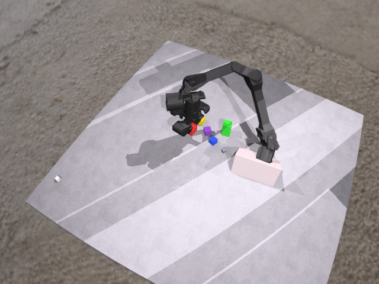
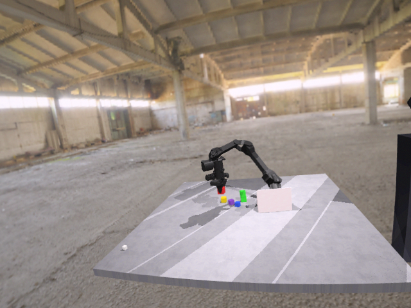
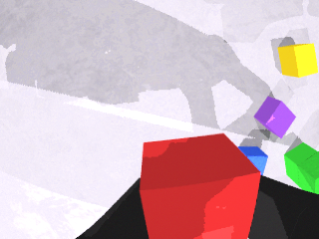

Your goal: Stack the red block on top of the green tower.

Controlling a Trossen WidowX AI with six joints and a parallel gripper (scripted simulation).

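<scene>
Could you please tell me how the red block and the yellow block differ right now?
The red block is held in the gripper jaws, lifted above the table; the yellow block rests on the table, untouched. Red looks slightly larger than yellow in the exterior view. Both are plain cubes.

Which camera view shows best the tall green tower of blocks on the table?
The top view shows it best: the tall green tower stands whole and unobstructed, right of the small purple cube. The exterior view shows it whole too, but small and distant. The wrist view catches only one green corner at the right edge.
</scene>
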